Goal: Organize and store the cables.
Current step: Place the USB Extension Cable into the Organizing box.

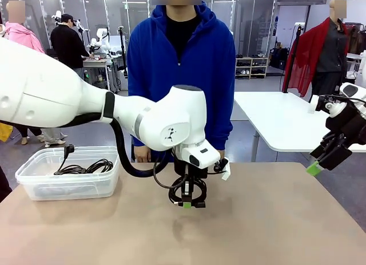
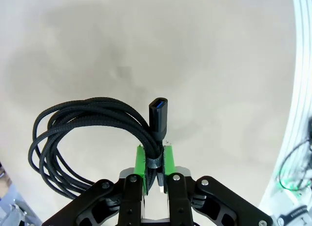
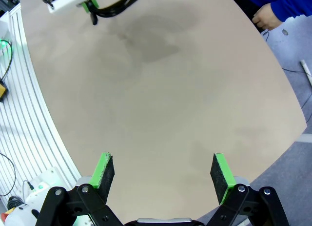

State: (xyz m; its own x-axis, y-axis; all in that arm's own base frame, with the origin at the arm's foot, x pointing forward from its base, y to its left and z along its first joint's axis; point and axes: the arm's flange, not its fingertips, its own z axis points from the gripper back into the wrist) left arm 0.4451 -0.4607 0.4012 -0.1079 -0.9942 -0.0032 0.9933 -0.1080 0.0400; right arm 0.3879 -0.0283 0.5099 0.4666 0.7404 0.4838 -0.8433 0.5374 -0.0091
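A coiled black braided cable (image 2: 83,133) with a chunky plug end (image 2: 159,119) hangs from my left gripper (image 2: 154,160), whose green pads are shut on its strands. From the front, that left gripper (image 1: 187,203) holds the cable loop (image 1: 197,188) just above the middle of the tan table (image 1: 274,225). Another coiled black cable (image 1: 86,166) lies inside the clear plastic bin (image 1: 34,185) at the table's left. My right gripper (image 3: 163,170) is open and holds nothing, raised off the table's right edge (image 1: 323,159). It sees the held cable (image 3: 117,6) far across the table.
A person in a blue hoodie (image 1: 180,64) stands at the far edge, one hand (image 3: 265,16) near the table's rim. A white table (image 1: 286,119) stands behind on the right. A white ribbed surface (image 3: 24,118) borders the near side.
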